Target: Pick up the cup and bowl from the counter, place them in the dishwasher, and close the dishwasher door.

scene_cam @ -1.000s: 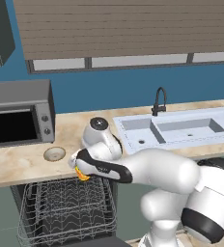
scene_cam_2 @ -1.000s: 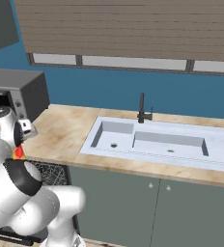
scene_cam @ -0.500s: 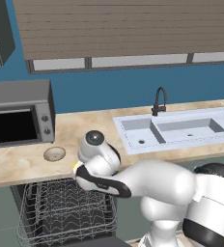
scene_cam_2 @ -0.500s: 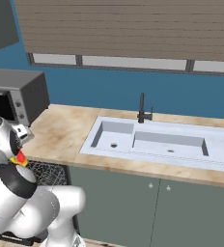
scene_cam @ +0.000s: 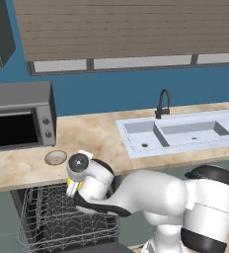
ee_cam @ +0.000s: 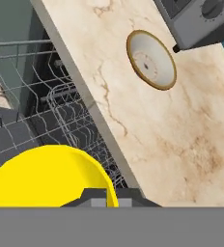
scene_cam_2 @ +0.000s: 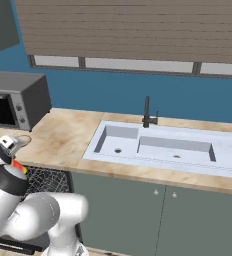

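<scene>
The yellow cup hangs just in front of the counter edge, over the dishwasher's grey wire rack, with my gripper shut on it. In the hand view the cup fills the lower left, above the rack. On the right base view a yellow and red bit of the cup shows beside my arm. The bowl sits upright on the beige counter in front of the microwave, apart from the gripper; the hand view also has the bowl. The dishwasher is open, rack pulled out.
A grey microwave stands at the counter's left end. The white double sink with a black faucet lies to the right. Grey-green cabinet doors run under the sink. The counter edge is close beside the cup.
My arm has shifted slightly down and to the left with the cup, still at the counter's front edge over the pulled-out rack. The bowl has stayed put.
</scene>
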